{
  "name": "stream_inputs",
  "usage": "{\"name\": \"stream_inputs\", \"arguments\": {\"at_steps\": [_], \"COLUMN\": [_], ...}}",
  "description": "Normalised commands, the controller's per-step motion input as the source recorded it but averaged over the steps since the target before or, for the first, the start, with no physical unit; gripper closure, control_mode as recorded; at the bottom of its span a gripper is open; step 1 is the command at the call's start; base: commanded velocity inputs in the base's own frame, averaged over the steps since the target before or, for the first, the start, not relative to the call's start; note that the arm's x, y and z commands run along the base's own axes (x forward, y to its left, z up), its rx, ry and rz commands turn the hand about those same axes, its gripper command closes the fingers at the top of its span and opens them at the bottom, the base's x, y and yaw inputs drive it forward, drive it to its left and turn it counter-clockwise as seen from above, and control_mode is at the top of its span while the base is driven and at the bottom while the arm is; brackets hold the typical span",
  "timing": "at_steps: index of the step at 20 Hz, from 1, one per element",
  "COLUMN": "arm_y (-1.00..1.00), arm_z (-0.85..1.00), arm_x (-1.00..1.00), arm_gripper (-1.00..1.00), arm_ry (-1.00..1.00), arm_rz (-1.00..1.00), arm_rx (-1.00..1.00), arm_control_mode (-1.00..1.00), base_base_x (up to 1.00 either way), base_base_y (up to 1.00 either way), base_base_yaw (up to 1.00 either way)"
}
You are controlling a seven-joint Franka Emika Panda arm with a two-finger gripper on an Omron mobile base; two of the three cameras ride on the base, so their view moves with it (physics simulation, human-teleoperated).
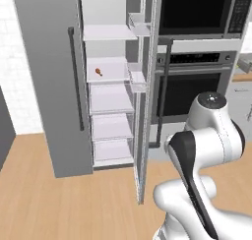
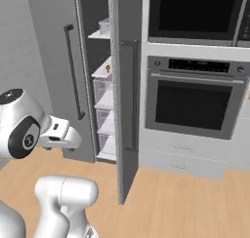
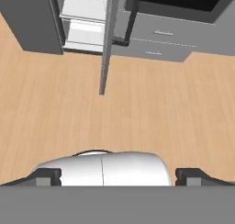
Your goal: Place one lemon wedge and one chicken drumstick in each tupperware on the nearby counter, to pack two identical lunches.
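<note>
A small orange-brown chicken drumstick (image 1: 98,72) lies on a white shelf in the open fridge (image 1: 109,94). In the right base view it is an orange speck (image 2: 108,67) behind the door edge. My gripper (image 3: 118,177) hangs over the wooden floor well short of the fridge. Its fingertips (image 3: 46,177) are far apart, open, with nothing between them. A sliver of the light-brown counter (image 1: 243,77) is at the far right edge. The tupperware and the lemon wedges are out of view.
The fridge's right door (image 2: 126,95) stands open edge-on, between the shelves and the wall oven (image 2: 195,98). A microwave (image 1: 199,10) sits above the oven. The fridge's grey left door (image 1: 49,76) is shut. Wood floor (image 3: 137,108) lies in front.
</note>
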Motion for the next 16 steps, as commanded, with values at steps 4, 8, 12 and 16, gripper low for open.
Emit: {"name": "stream_inputs", "arguments": {"at_steps": [4, 8, 12, 16], "arm_y": [0.00, 0.00, 0.00, 0.00], "arm_z": [0.00, 0.00, 0.00, 0.00], "arm_x": [0.00, 0.00, 0.00, 0.00], "arm_gripper": [-1.00, -1.00, -1.00, -1.00], "arm_ry": [0.00, 0.00, 0.00, 0.00], "arm_rz": [0.00, 0.00, 0.00, 0.00], "arm_rx": [0.00, 0.00, 0.00, 0.00], "arm_control_mode": [1.00, 1.00, 1.00, 1.00], "base_base_x": [0.28, 0.49, 0.90, 1.00], "base_base_y": [1.00, 0.97, 0.20, -0.04], "base_base_yaw": [-0.06, -0.06, -0.05, -0.03]}}
